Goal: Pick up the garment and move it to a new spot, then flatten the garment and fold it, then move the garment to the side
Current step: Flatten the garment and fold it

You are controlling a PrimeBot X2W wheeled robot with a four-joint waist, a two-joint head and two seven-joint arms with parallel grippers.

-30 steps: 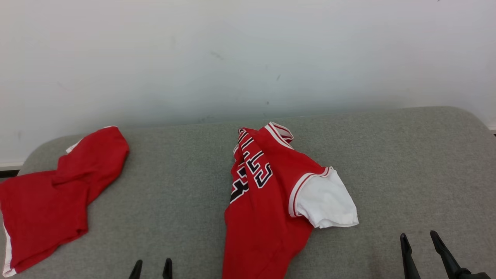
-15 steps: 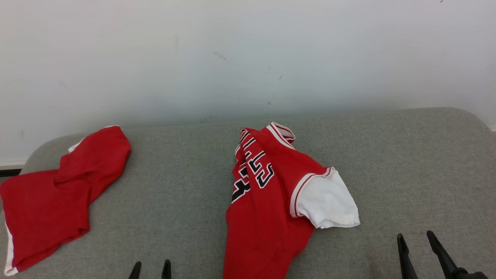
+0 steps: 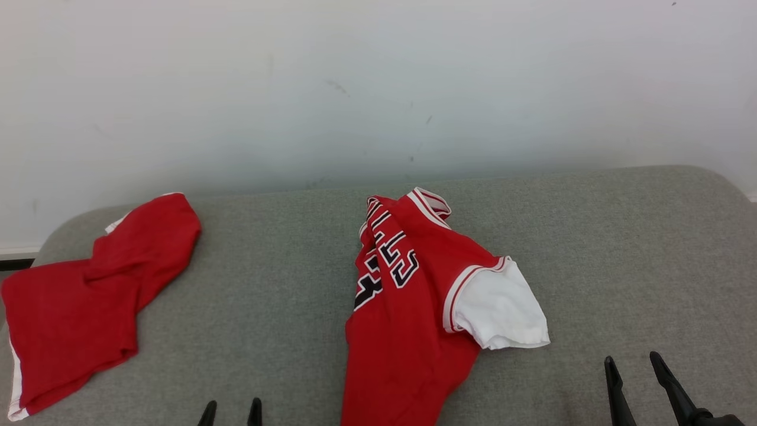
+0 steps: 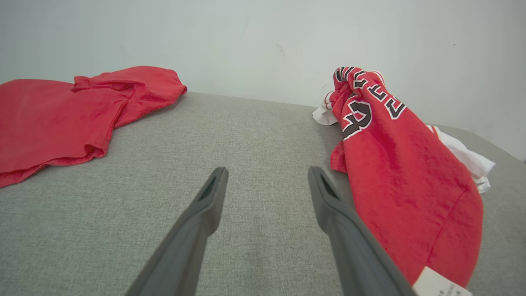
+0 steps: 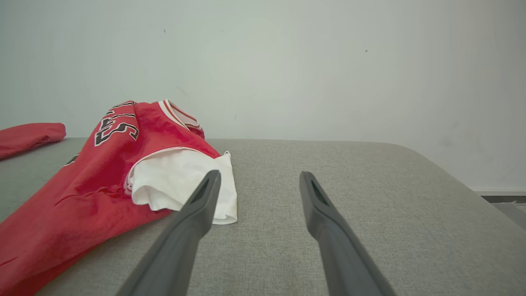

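Grey cushion point(image 3: 621, 248): red jersey point(image 3: 414, 307) crumpled, unmoved since earlier; left end effector point(image 3: 233, 404), right end effector point(image 3: 631, 358) wide open, empty.

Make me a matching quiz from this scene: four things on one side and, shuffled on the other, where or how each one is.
Column one
1. lettered jersey
2. plain red garment
3. left gripper
4. right gripper

Column two
A. at the left end of the grey surface
B. open, to the right of the white sleeve
C. crumpled in the middle
D. open, between the two garments

Pairs: 1-C, 2-A, 3-D, 4-B
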